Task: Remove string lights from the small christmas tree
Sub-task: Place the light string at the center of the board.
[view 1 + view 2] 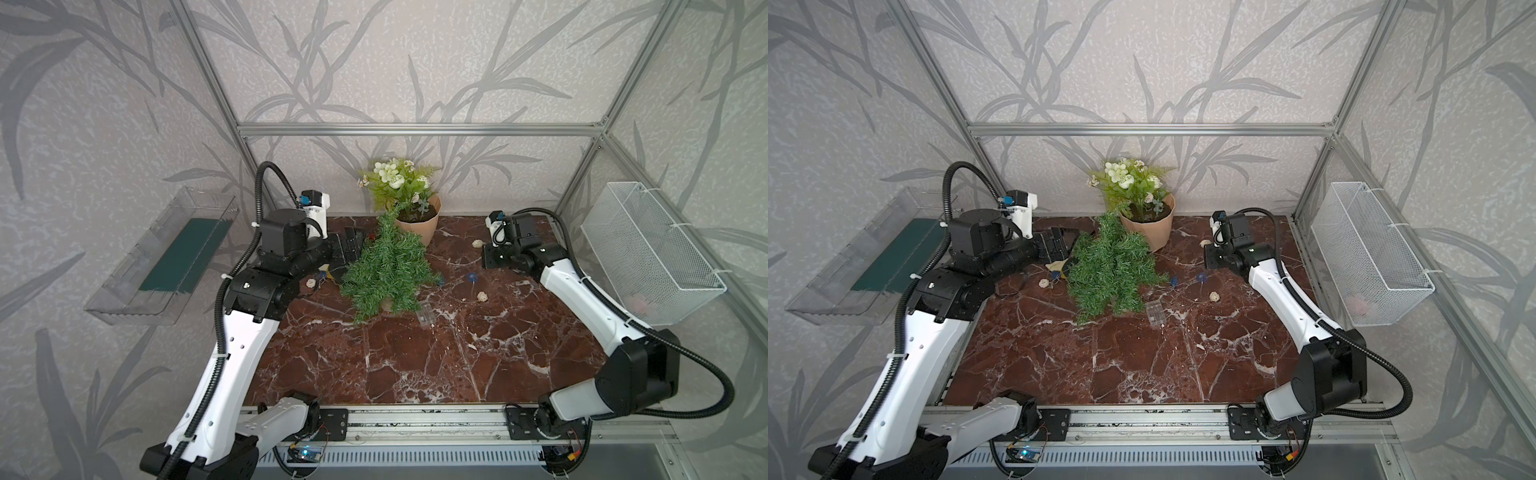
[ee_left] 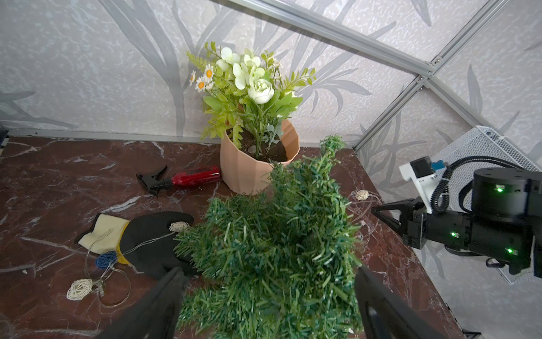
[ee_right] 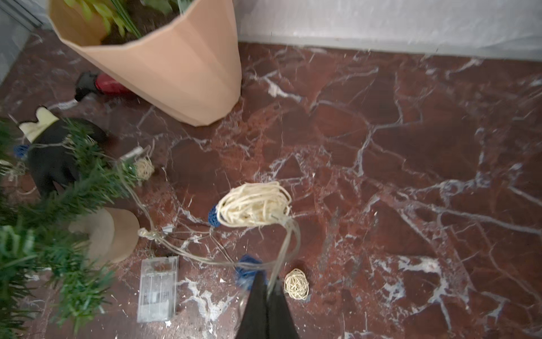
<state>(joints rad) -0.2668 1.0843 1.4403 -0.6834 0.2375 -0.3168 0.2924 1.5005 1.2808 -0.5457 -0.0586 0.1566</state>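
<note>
Pinched shut, the right gripper (image 3: 264, 281) has the thin wire of the string lights (image 3: 253, 208) between its fingertips. Pale strands rise from the tips to a cream woven ball close to the lens. Past it, the wire trails over the table (image 3: 410, 176) to the clear box (image 3: 158, 289) and on to a low branch of the small christmas tree (image 3: 73, 187), where a ball looks caught in the needles.

Spread wide, the left gripper (image 2: 268, 271) has one finger on each side of the foliage and holds nothing. Whether it touches the tree I cannot tell.

Taking the back wall as twelve o'clock, the tree stands mid-table and leans toward the flowerpot (image 1: 417, 226) at about one. Loose balls lie at three to four, the box at five, and more string at nine.

The string is probably light, limp and quick to snag, and its woven balls look crushable. The wire beside a ball is the best place to grip. The tree looks light and easy to tip, so it likely needs steadying low on the trunk.

Only the right wrist view shows the pinch and the tan base. Only the left wrist view clearly shows wire draped over the glove (image 2: 152, 240) and the red spray bottle (image 2: 193, 177). Both top views give the overall spread.
</note>
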